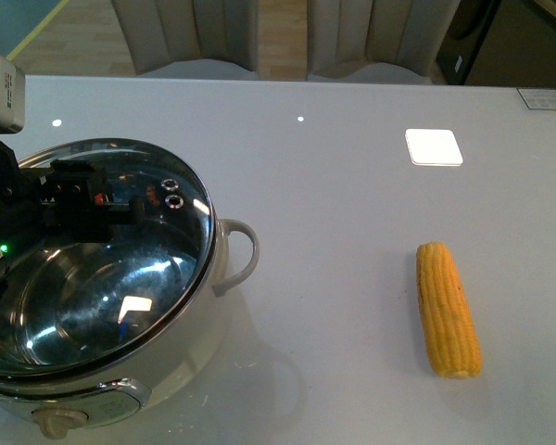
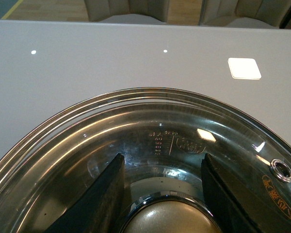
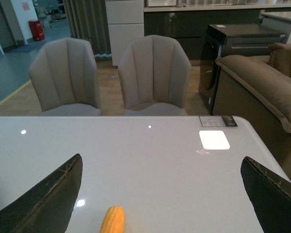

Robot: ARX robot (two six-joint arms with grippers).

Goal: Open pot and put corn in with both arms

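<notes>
1. The left gripper (image 2: 162, 160) is astride the knob (image 2: 169, 218) of the lid (image 1: 120, 269), which sits on the pot (image 1: 218, 315); whether it touches the knob is unclear.
2. The right gripper (image 3: 161, 160) is spread wide over the bare surface (image 1: 334, 213), with the corn (image 1: 448, 311) beneath it, nearer one finger.
3. The corn lies well apart from the pot.

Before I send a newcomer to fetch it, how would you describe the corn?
Find the pale table, then the pot on its left side. The corn lies alone well to the pot's right, nearer the robot than a bright square; it is the only yellow thing there.
</notes>
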